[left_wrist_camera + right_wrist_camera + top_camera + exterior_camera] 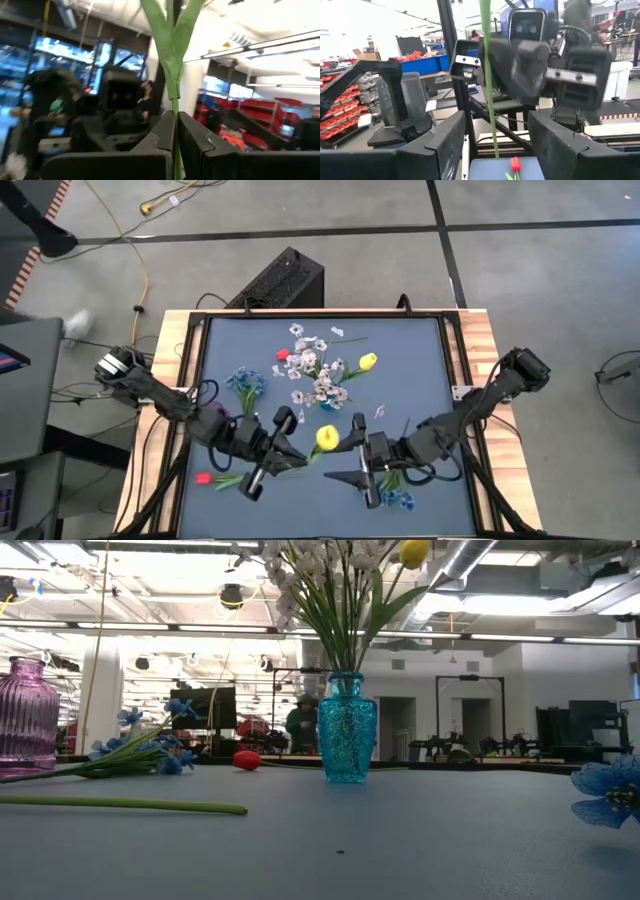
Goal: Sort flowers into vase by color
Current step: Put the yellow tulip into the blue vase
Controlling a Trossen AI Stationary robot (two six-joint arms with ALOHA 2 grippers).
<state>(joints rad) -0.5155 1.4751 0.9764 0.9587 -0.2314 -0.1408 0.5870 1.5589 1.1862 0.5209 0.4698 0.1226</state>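
Two grippers mid-handover: left gripper clamped on yellow tulip stem above the table's near middle, right gripper spread wide around it. Could drop if released early.

Overhead looks straight down; low looks level across the table; both share the blue vase.
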